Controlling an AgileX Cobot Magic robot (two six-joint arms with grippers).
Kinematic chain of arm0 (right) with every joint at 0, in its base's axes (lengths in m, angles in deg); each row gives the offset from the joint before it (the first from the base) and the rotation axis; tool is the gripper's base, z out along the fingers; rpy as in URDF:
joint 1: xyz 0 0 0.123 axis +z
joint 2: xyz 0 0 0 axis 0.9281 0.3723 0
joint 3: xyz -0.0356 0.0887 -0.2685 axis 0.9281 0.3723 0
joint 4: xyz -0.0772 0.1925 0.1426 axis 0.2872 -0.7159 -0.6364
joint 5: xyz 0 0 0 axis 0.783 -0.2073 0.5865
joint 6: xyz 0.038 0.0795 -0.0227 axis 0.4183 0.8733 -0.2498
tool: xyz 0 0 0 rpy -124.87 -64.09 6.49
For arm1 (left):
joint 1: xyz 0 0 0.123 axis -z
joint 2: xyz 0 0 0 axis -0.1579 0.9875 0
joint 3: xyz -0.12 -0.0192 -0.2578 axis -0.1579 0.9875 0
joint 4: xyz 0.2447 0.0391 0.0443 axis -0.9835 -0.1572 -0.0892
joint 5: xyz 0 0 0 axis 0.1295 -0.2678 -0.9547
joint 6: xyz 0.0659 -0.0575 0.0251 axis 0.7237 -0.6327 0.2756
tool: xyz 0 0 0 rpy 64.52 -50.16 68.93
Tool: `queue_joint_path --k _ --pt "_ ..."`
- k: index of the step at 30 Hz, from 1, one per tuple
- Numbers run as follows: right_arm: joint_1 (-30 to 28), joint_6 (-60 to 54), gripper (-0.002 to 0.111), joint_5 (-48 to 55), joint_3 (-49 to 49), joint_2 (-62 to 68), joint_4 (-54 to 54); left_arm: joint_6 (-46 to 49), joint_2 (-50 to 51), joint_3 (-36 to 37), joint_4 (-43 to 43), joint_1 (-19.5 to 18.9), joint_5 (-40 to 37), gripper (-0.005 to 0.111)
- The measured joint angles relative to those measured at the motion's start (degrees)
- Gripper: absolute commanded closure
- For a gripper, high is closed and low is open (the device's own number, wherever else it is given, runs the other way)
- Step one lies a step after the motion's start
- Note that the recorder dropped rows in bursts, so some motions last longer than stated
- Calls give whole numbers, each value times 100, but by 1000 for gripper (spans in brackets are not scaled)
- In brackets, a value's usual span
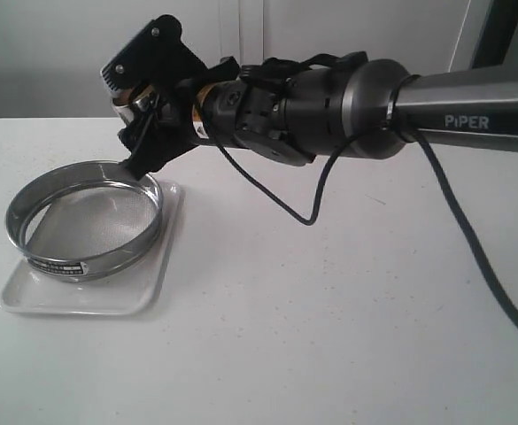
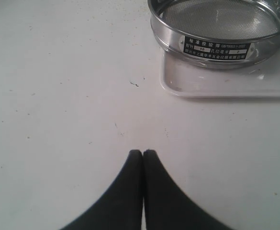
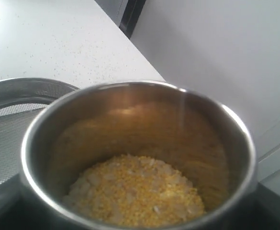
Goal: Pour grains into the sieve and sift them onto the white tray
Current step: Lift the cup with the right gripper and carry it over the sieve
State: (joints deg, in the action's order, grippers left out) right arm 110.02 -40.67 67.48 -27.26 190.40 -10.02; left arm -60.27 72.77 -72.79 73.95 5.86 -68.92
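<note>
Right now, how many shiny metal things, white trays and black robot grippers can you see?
Shiny metal things: 2, the wide round steel sieve and the small round steel cup holding yellow and beige grains.
White trays: 1, the flat white rectangular tray under the sieve.
Black grippers: 2, the shut left gripper and the right gripper gripping the cup.
Total: 5

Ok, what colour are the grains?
The grains in the cup are mostly yellow with whitish-beige bits; best seen in the right wrist view.
</note>
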Motion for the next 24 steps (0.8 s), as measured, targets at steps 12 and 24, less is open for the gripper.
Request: queue_joint_path --k 12,24 --pt "441 -349 108 447 -695 598 3 0 0 0 0 0 0 107" --pt "612 -349 108 1224 -1246 1087 3 0 0 0 0 0 0 107"
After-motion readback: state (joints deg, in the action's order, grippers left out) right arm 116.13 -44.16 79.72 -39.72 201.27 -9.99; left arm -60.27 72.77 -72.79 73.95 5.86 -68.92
